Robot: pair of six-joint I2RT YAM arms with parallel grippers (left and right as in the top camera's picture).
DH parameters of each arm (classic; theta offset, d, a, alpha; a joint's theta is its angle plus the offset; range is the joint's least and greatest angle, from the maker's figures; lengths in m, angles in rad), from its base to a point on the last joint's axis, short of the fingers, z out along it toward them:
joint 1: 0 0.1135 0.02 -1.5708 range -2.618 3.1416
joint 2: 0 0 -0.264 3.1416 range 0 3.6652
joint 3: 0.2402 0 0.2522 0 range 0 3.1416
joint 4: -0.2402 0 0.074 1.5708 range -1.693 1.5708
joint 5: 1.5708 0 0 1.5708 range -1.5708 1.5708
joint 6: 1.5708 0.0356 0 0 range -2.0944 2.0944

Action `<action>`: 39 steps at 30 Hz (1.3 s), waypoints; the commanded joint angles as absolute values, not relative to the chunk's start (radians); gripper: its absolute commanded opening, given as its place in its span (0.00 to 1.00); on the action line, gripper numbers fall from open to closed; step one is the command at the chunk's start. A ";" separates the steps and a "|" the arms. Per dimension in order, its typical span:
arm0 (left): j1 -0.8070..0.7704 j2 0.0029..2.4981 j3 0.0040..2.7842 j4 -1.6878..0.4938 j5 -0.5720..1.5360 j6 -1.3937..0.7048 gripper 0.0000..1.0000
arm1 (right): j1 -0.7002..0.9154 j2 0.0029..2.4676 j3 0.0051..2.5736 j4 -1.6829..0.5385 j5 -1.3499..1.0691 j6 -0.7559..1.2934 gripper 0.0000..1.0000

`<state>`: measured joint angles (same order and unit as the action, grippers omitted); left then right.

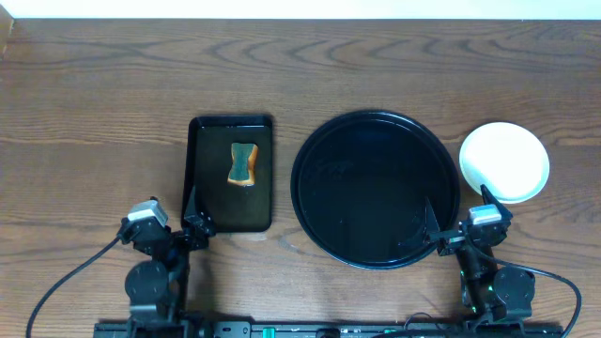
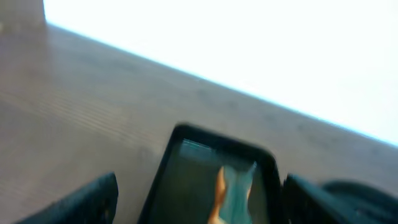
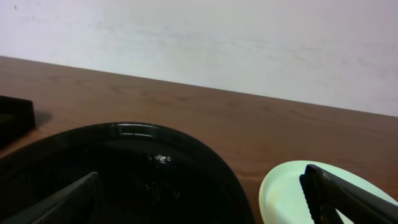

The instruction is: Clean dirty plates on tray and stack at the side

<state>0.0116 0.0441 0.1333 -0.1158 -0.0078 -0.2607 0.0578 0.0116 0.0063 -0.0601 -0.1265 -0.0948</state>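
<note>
Large round glossy black tray (image 1: 376,188): no plate on it. Small round pale plate(s) (image 1: 504,161) just right of the tray, close to its rim; count unclear, top face looks clean.

Right gripper (image 1: 423,230) over the tray's near-right edge, fingers wide apart, holding nothing. Left gripper (image 1: 194,216) left of the tray, fingers also apart and empty. Small rectangular black tray (image 1: 202,188) with an orange-and-green sponge (image 1: 242,164) lies just left of the tray.

Risks, as I judge them:
- Right arm swinging outward could clip and slide the plate(s).
- A finger dipping could catch the tray rim and shift it into the plate(s).
- Smears may remain.
</note>
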 commanded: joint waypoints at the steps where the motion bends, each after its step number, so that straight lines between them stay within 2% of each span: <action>1: 0.017 0.001 0.048 0.030 -0.012 -0.225 0.85 | 0.073 0.005 0.006 -0.064 -0.131 -0.083 0.99; 3: 0.017 0.001 0.005 0.168 -0.012 -0.181 0.85 | 0.073 0.005 0.006 -0.064 -0.131 -0.083 0.99; 6: 0.017 0.001 0.004 0.198 -0.011 -0.120 0.85 | 0.073 0.005 0.006 -0.064 -0.131 -0.083 0.99; 17: 0.017 0.001 0.004 -0.072 0.010 -0.109 0.85 | 0.073 0.005 0.006 -0.064 -0.131 -0.083 0.99; 39: 0.017 0.005 0.004 -0.071 0.011 -0.109 0.85 | 0.073 0.005 0.006 -0.064 -0.131 -0.083 0.99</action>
<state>0.0116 0.0101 0.0154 -0.0231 0.0235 -0.1257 0.0578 0.0116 0.0063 -0.0601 -0.1265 -0.0948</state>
